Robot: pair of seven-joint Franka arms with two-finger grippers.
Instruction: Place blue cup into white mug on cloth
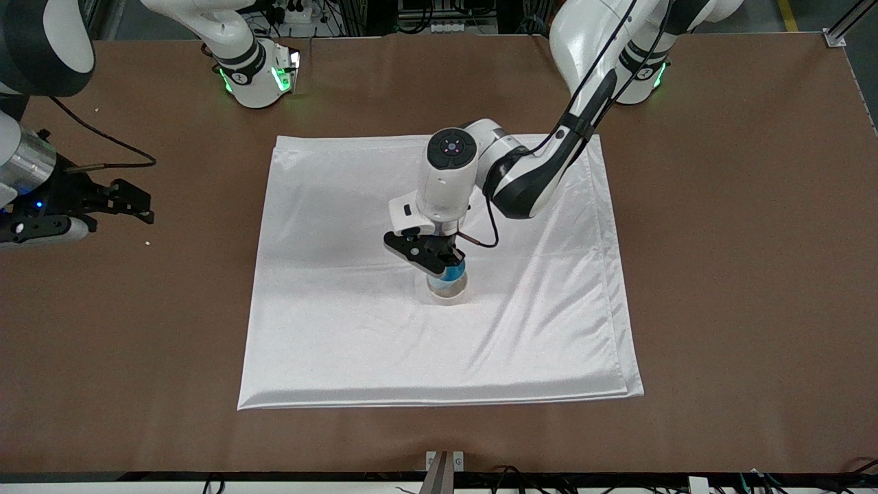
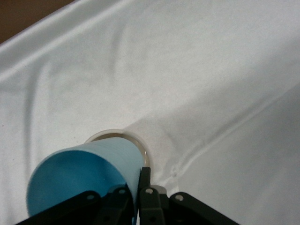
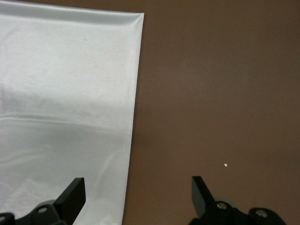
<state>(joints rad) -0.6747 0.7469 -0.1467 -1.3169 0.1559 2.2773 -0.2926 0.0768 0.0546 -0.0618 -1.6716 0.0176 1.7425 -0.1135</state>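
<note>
The white cloth lies spread over the middle of the brown table. The white mug stands upright on it near its middle; in the left wrist view only its rim shows under the cup. My left gripper is shut on the wall of the blue cup, one finger inside and one outside. It holds the cup tilted, its lower end at or in the mug's mouth. In the left wrist view the cup fills the area by the fingers. My right gripper is open and empty, waiting over the bare table beside the cloth's edge.
Bare brown table surrounds the cloth on all sides. The right arm's hand hangs at the right arm's end of the table. A small white speck lies on the table near it. Both arm bases stand along the table's edge farthest from the front camera.
</note>
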